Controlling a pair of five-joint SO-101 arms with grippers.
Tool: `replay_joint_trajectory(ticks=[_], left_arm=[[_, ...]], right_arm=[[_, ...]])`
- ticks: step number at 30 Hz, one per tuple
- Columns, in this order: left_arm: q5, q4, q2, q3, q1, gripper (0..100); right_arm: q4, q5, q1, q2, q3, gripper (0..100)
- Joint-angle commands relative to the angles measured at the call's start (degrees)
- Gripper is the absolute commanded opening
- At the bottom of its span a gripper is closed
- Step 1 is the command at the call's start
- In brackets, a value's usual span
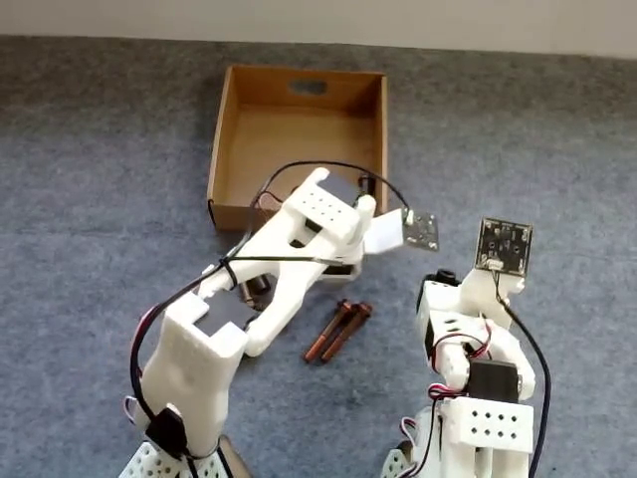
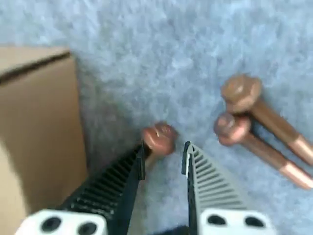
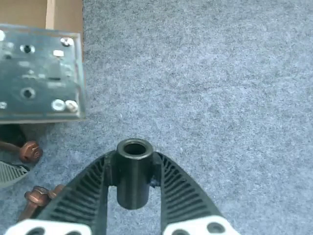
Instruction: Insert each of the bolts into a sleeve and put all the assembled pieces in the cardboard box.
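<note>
Two bolts (image 1: pixel 338 331) lie side by side on the grey carpet (image 1: pixel 100 149) in the high view, between the left arm (image 1: pixel 299 249) and the right arm (image 1: pixel 478 339). The cardboard box (image 1: pixel 227 149) sits open-topped beyond them. The left arm's forward end overlaps the box's near wall.

From the left wrist, the left gripper (image 2: pixel 164 156) stands narrowly open. Its tips are on either side of the hex head of a third bolt (image 2: pixel 159 137) on the carpet. One finger touches the head and a sliver of gap shows at the other. The pair of bolts lies near on one side, and the box's outer wall is on the other.

From the right wrist, the right gripper (image 3: pixel 133 164) is clamped on a black sleeve (image 3: pixel 133 176), whose open bore faces up toward the camera. Beyond it hangs a circuit board (image 3: pixel 39 73), with copper bolt heads beneath it on the carpet.
</note>
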Motion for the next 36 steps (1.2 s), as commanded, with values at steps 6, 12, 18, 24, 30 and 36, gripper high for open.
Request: replay_joint_trajectory(ticks=[6,12,18,24,30,36], left_arm=[[-0.1,2.0,3.6,-4.1,1.2,14],[-0.1,4.7,1.5,-4.1,0.0,0],[5.1,4.6,-4.2,-4.1,0.5,1],[14.6,4.5,-7.8,-3.7,0.4,1],[33.4,4.6,-7.7,-3.6,0.0,1],[34.5,1.4,-5.9,-3.7,-2.2,1]], right_arm=[[0.2,-0.2,0.4,-0.8,-0.4,0.5],[0.1,-0.2,0.4,-0.8,-0.4,0.5],[0.1,-0.2,0.4,-0.8,-0.4,0.5],[0.1,-0.2,0.4,-0.8,-0.4,0.5],[0.2,-0.2,0.4,-0.8,-0.4,0.5],[0.2,-0.2,0.7,-0.8,-0.4,0.5]])
